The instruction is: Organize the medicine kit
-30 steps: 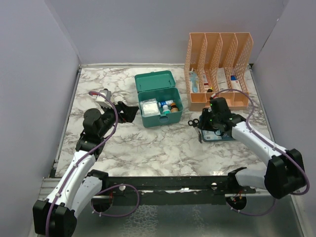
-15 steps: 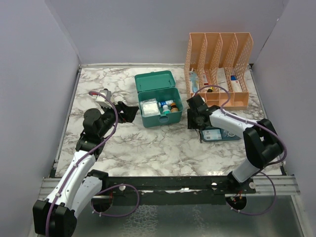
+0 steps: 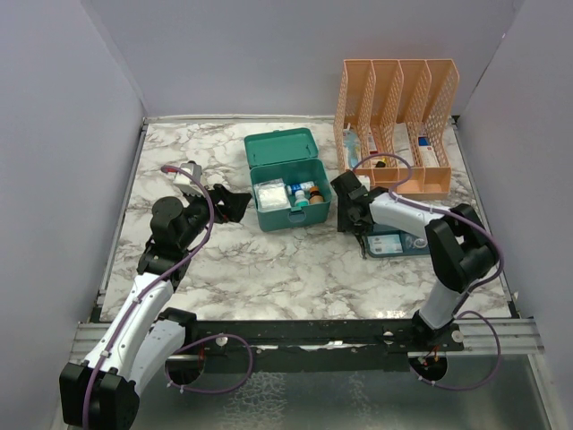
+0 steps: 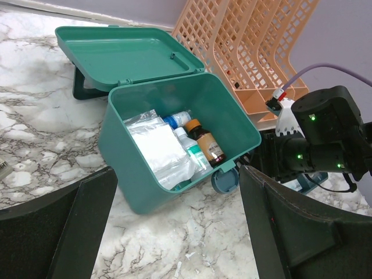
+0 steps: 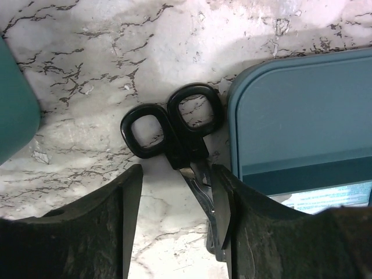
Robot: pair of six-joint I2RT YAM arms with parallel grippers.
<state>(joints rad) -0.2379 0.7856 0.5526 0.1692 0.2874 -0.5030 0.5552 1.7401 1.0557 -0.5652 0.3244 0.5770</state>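
Observation:
The teal medicine kit (image 3: 295,219) stands open at mid-table, lid (image 3: 281,146) folded back. In the left wrist view the kit (image 4: 133,174) holds white gauze packets (image 4: 160,151) and small bottles (image 4: 203,142). My left gripper (image 3: 235,204) is open and empty just left of the kit, also shown in its wrist view (image 4: 174,195). My right gripper (image 3: 347,215) is low, right of the kit. It is open (image 5: 177,224), its jaws on either side of the blades of black-handled scissors (image 5: 171,131) lying on the marble. The blades lie against the right finger (image 5: 256,232).
A flat dark-blue tray (image 3: 398,244) lies right of the scissors, its edge touching them (image 5: 302,116). A tall orange mesh organizer (image 3: 394,116) with small items stands at the back right (image 4: 256,46). A small grey-white item (image 3: 188,172) lies behind the left arm.
My right gripper has moved left from above the blue tray to the scissors beside the kit. The left arm and the kit have not moved.

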